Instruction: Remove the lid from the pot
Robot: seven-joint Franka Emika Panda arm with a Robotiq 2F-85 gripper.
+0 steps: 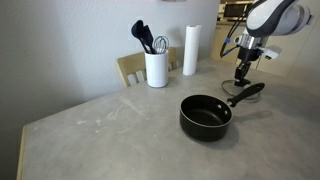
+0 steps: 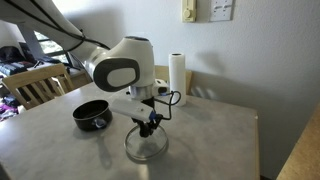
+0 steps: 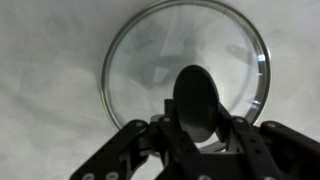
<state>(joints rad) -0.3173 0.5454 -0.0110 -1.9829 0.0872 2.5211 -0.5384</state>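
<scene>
The pot (image 1: pixel 205 118) is a small black saucepan that stands open on the table, its long handle pointing toward the arm; it also shows in an exterior view (image 2: pixel 90 115). The lid (image 2: pixel 146 150), clear glass with a metal rim, lies flat on the table apart from the pot. In the wrist view the lid (image 3: pixel 150 60) fills the middle of the frame, with its black knob between my fingers. My gripper (image 3: pixel 198 120) is shut on the knob, directly over the lid in both exterior views (image 2: pixel 150 128) (image 1: pixel 243 72).
A white utensil holder (image 1: pixel 156 68) with black utensils and a white paper towel roll (image 1: pixel 190 50) stand at the table's back edge near the wall. A wooden chair (image 2: pixel 35 90) stands beside the table. The table edge runs well away from the lid.
</scene>
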